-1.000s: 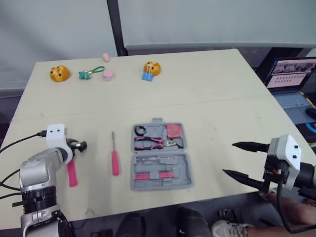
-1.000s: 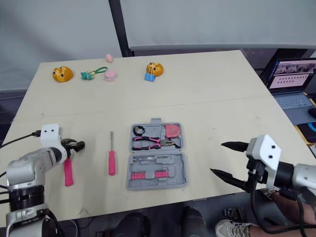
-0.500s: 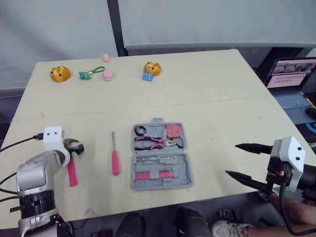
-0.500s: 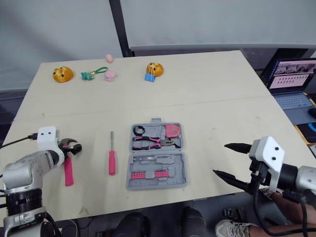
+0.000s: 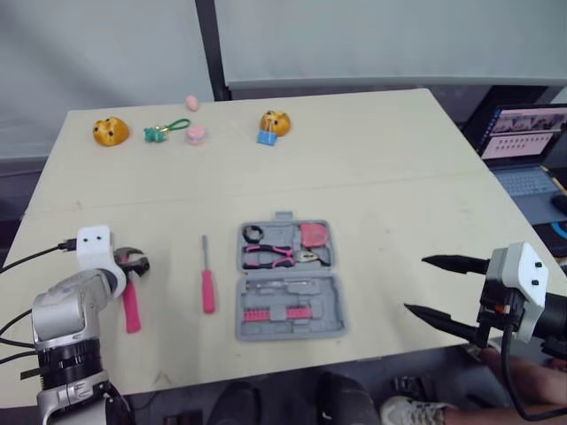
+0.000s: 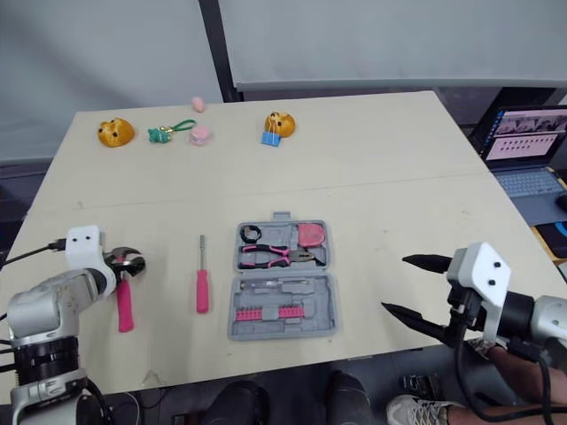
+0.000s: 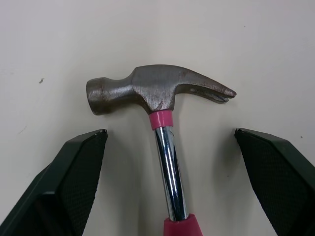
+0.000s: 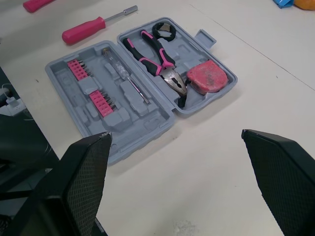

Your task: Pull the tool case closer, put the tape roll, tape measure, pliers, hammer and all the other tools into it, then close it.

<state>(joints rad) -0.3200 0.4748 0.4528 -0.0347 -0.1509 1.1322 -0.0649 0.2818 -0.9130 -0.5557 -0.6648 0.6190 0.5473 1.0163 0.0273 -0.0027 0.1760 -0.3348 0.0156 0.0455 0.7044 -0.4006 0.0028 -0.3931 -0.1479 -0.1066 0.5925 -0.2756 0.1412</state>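
The grey tool case [image 5: 330,302] lies open mid-table, holding the black tape roll [image 5: 252,234], pink-handled pliers [image 5: 270,255], pink tape measure [image 5: 313,235] and pink bits [image 5: 275,312]. A pink screwdriver [image 5: 206,279] lies on the table left of the case. Further left lies the hammer [image 5: 131,301] with its pink handle. My left gripper [image 5: 133,263] hovers open over the hammer head [image 7: 147,88], one finger on each side of the shaft. At the table's front right edge my right gripper [image 5: 434,286] is open and holds nothing, pointing toward the case [image 8: 147,123].
Small toys sit along the far edge: an orange plush [image 5: 110,131], a green keychain [image 5: 164,131], a pink piece [image 5: 196,134] and an orange toy with a blue clip [image 5: 273,124]. A laptop [image 5: 523,142] stands off the table at the right. A person's shoe [image 5: 416,412] is below the front edge.
My left gripper has moved slightly to the left. My right gripper has barely moved. The tools and case have not moved.
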